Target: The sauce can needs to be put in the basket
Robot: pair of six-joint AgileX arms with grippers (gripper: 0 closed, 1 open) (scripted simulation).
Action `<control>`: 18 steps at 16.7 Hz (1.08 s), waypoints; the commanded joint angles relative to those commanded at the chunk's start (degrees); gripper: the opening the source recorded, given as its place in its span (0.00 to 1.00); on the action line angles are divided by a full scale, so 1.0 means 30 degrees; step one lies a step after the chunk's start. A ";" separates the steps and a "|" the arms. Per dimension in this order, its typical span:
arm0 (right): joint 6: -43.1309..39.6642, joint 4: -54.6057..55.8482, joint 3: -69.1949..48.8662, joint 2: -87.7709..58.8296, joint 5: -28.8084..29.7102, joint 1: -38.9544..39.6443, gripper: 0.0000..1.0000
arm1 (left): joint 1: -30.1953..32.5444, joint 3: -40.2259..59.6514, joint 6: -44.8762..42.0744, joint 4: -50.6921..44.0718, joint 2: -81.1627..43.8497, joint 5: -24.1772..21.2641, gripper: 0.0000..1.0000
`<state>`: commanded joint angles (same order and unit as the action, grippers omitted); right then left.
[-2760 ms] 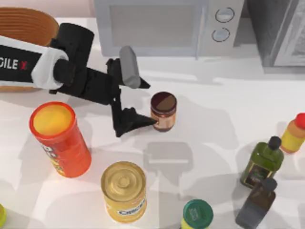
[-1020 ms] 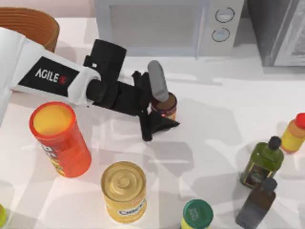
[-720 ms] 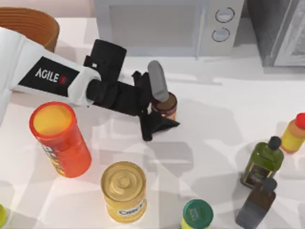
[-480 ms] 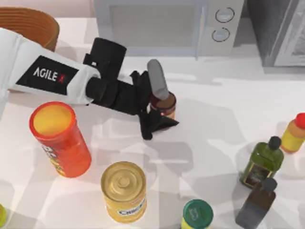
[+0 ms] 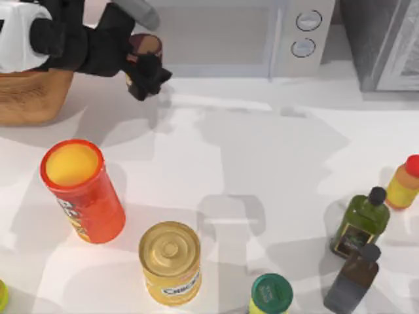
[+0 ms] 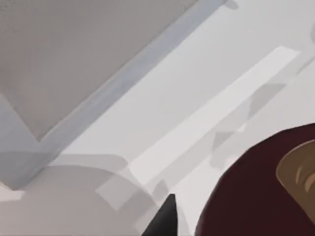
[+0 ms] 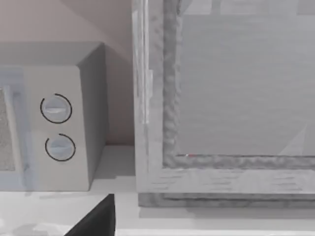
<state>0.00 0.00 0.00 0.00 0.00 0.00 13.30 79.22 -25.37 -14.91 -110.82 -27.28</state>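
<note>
A: Where is the sauce can [image 5: 145, 47] sitting?

B: It is being held off the table [image 5: 262, 170], at the far left, in front of the microwave [image 5: 222, 36]; the left gripper [image 5: 141, 46] is clamped on it, one smooth grey finger [image 5: 139, 12] lying over its far side and a black angular finger [image 5: 149, 80] pressing its near side; its dark brown round top is showing between them.

A: And the basket [image 5: 29, 98]?

B: It is standing just to the left of the can, at the table's far-left edge; its tan woven wall is bulging out under the black-and-white arm; the can is hanging beside it, not inside.

A: What is the left wrist camera giving?

B: A dark maroon rounded surface [image 6: 261, 187] close up, with a black fingertip [image 6: 162, 219] next to it, over the glossy white tabletop.

A: The right gripper [image 7: 96, 219]?

B: A black wedge is poking in at the edge of its own wrist view, facing the microwave's two round dials [image 7: 56, 128] and a grey rough-framed cabinet [image 7: 221, 98]; how wide it is, I cannot tell.
</note>
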 joint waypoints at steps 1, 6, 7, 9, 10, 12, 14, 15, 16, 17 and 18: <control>0.0000 0.0000 0.0000 0.0000 0.0000 0.0000 1.00 | -0.0865 0.0416 0.0951 -0.0546 0.0858 0.0965 0.00; 0.0000 0.0000 0.0000 0.0000 0.0000 0.0000 1.00 | -0.5289 0.1972 0.5127 -0.2630 0.4111 0.5262 0.00; 0.0000 0.0000 0.0000 0.0000 0.0000 0.0000 1.00 | -0.5958 0.2156 0.5703 -0.2891 0.4499 0.5854 0.00; 0.0000 0.0000 0.0000 0.0000 0.0000 0.0000 1.00 | -0.6798 0.2381 0.6404 -0.3195 0.4968 0.6582 0.00; 0.0000 0.0000 0.0000 0.0000 0.0000 0.0000 1.00 | -0.6927 0.2415 0.6509 -0.3238 0.5039 0.6693 0.00; 0.0000 0.0000 0.0000 0.0000 0.0000 0.0000 1.00 | -0.6927 0.2415 0.6509 -0.3238 0.5039 0.6693 0.00; 0.0000 0.0000 0.0000 0.0000 0.0000 0.0000 1.00 | -0.6868 0.2387 0.6433 -0.3194 0.4969 0.6688 0.00; 0.0000 0.0000 0.0000 0.0000 0.0000 0.0000 1.00 | -0.6858 0.2386 0.6438 -0.3123 0.4897 0.6691 0.00; 0.0000 0.0000 0.0000 0.0000 0.0000 0.0000 1.00 | -0.6835 0.2405 0.6454 -0.2857 0.4625 0.6708 0.00; 0.0000 0.0000 0.0000 0.0000 0.0000 0.0000 1.00 | -0.6808 0.2441 0.6482 -0.2438 0.4186 0.6737 0.00; 0.0000 0.0000 0.0000 0.0000 0.0000 0.0000 1.00 | -0.6776 0.2469 0.6518 -0.1926 0.3649 0.6771 0.00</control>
<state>0.00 0.00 0.00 0.00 0.00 0.00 -7.03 86.62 -5.82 -20.69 -99.87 -6.97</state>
